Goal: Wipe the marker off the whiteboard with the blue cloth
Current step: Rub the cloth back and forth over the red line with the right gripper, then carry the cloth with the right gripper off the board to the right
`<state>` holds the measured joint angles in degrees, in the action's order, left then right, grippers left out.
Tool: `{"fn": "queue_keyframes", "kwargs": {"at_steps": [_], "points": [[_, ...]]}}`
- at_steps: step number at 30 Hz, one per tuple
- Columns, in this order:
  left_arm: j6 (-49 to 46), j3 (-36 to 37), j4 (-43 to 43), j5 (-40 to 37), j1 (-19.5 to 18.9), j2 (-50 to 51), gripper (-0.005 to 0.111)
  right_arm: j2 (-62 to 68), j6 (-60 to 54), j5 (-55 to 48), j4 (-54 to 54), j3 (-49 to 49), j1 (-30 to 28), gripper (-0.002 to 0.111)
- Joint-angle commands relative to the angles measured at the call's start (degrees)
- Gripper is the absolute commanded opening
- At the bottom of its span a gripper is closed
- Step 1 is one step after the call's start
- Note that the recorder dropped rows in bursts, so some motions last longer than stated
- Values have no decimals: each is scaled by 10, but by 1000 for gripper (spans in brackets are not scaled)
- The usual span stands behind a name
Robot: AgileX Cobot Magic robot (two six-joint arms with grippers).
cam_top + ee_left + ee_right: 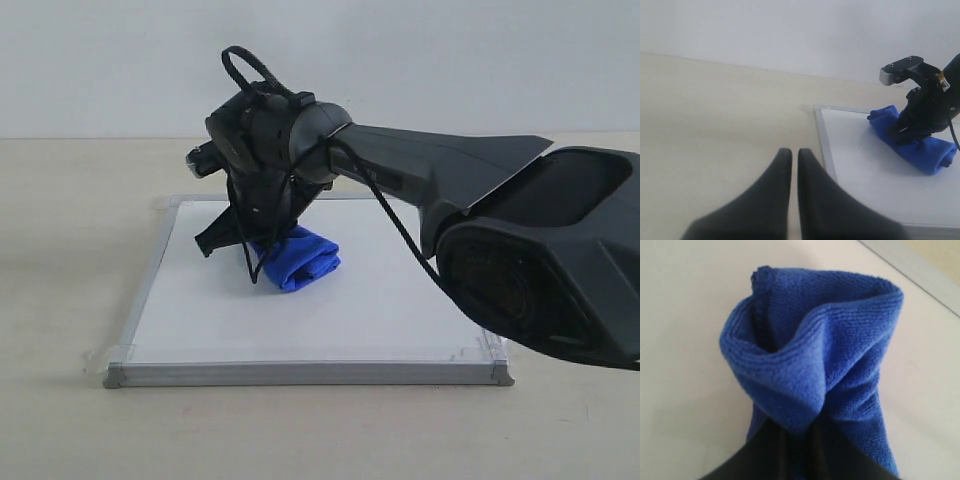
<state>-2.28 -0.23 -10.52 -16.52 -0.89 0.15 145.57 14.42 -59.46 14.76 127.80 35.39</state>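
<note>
A white board (pixel 330 330) with a grey frame lies flat on a pale table (pixel 60 300). The right arm reaches in from the right, and the right gripper (pixel 255 245) points down over the far middle of the board, its jaws pinched on a bunched blue cloth (pixel 300 262). The cloth rests on the board, one folded end rising between the jaws and the rest trailing beside them. The left gripper (pixel 793 156) hangs over bare table near the board's edge, its jaws almost together with a thin gap, holding nothing. No red marker line shows in any view; it may lie under the cloth or arm, or be gone, and I cannot tell which. The cloth looks soft, light and limp, a plush weave that folds and slumps readily. It probably wants a grip on the thick bunched middle, leaving a pad of fabric below the fingertips to press flat and drag without scraping the smooth board.
</note>
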Motion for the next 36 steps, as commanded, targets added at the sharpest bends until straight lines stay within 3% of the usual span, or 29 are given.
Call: {"fn": "queue_keyframes", "kwargs": {"at_steps": [1,11,17,24,32,36], "points": [[-4,2,1,0,-2,-1,4,4,-11,-105,26,-11,-25,0],[-4,2,1,0,-2,-1,4,-73,-25,-105,25,-31,-88,0],[-4,2,1,0,-2,-1,4,-151,-7,-105,25,-108,-130,0],[-4,2,1,0,-2,-1,4,-271,14,-105,25,-286,-196,0],[-4,2,1,0,-2,-1,4,-415,65,85,-19,-541,-283,0],[-4,2,1,0,-2,-1,4,-444,65,152,-39,-613,-306,0]]}}
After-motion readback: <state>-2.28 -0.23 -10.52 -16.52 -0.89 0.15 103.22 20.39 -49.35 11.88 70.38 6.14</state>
